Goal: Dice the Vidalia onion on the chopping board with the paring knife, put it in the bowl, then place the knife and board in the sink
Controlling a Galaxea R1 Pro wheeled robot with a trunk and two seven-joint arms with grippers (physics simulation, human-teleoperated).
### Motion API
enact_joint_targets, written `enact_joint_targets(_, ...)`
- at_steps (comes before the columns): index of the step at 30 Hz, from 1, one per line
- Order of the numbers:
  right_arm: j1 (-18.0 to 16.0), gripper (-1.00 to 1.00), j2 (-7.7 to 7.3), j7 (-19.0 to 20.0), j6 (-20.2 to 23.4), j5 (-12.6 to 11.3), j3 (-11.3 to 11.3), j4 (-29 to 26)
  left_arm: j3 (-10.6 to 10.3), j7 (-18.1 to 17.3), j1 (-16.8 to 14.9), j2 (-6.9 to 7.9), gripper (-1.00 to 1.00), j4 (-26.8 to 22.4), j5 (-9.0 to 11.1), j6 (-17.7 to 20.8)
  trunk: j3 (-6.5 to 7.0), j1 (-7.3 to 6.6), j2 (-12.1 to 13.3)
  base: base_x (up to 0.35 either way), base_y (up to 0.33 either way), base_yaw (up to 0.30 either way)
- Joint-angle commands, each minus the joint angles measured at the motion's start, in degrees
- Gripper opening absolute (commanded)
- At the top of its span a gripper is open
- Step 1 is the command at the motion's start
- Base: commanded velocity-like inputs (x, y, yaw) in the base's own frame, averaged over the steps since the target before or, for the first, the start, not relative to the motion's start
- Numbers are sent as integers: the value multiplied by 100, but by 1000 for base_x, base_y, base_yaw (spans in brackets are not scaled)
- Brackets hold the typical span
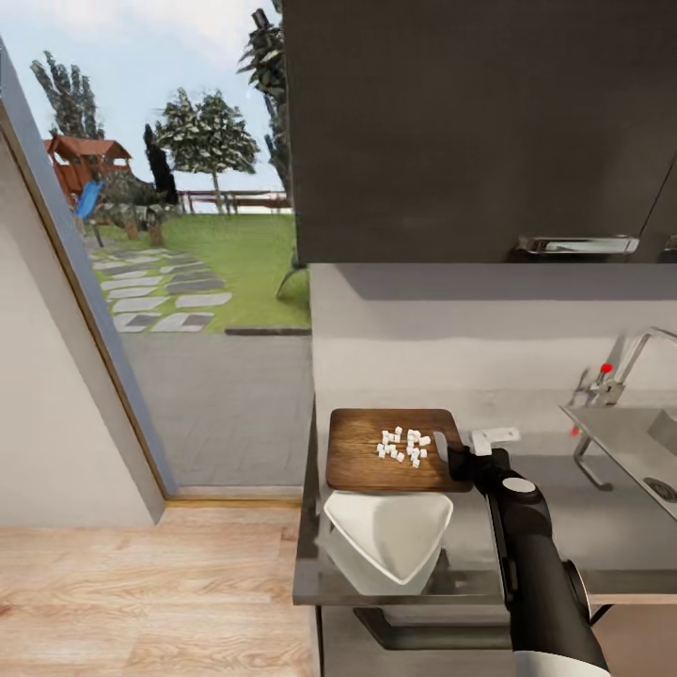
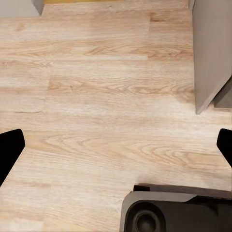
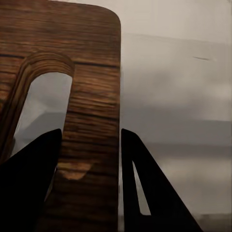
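Right wrist view: we find the right gripper [image 3: 89,145] fingers clamped on the chopping board [image 3: 92,111] edge beside its handle slot, on the counter [image 1: 602,527]; diced onion [image 1: 404,445] atop; bowl [image 1: 387,531] adjacent; left gripper [image 2: 116,145] fingers apart above the floor [image 2: 96,87].

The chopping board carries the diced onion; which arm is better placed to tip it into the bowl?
Right. Its end effector already straddles the chopping board edge by the handle slot, beside the bowl. The left end effector faces the wooden floor.

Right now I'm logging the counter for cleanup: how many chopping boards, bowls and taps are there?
chopping board: 1
white bowl: 1
chrome tap: 1
Total: 3
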Motion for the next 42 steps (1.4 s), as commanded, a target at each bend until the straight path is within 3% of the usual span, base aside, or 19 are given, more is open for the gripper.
enact_joint_targets(1, -6, -100, 6, 53, 12, 70, -12, -9, -41, 48, -1, 10, 100, -7, 29, -7, -11, 4, -12, 0, 27, 0)
enact_joint_targets(9, -6, -100, 6, 89, -96, 70, -19, -2, -41, 48, -1, 11, 100, -7, 29, -7, -10, 4, -12, 0, 3, 0)
enact_joint_targets(18, -6, -100, 6, 96, -1157, 72, -32, 431, -41, 48, -1, 11, 100, -7, 29, -7, -10, 4, -12, 0, 0, 0)
enact_joint_targets(28, -6, -100, 6, 105, -1420, 70, -51, 506, -41, 48, -1, 9, 100, -7, 29, -7, -10, 4, -12, 0, 0, 0)
enact_joint_targets(31, -6, -100, 6, 105, -1807, 70, -59, 645, -41, 48, -1, 9, 100, -7, 29, -7, -10, 4, -12, 0, 0, 0)
enact_joint_targets(34, -6, -100, 6, 105, -2161, 62, -184, 739, -41, 48, -1, 9, 100, -7, 29, -7, -10, 4, -12, 0, 0, 0)
enact_joint_targets(42, -6, -100, 6, 114, -2240, -136, -342, 760, -41, 48, -1, 11, 100, -7, 29, -5, -10, 4, -12, 0, 0, 0)
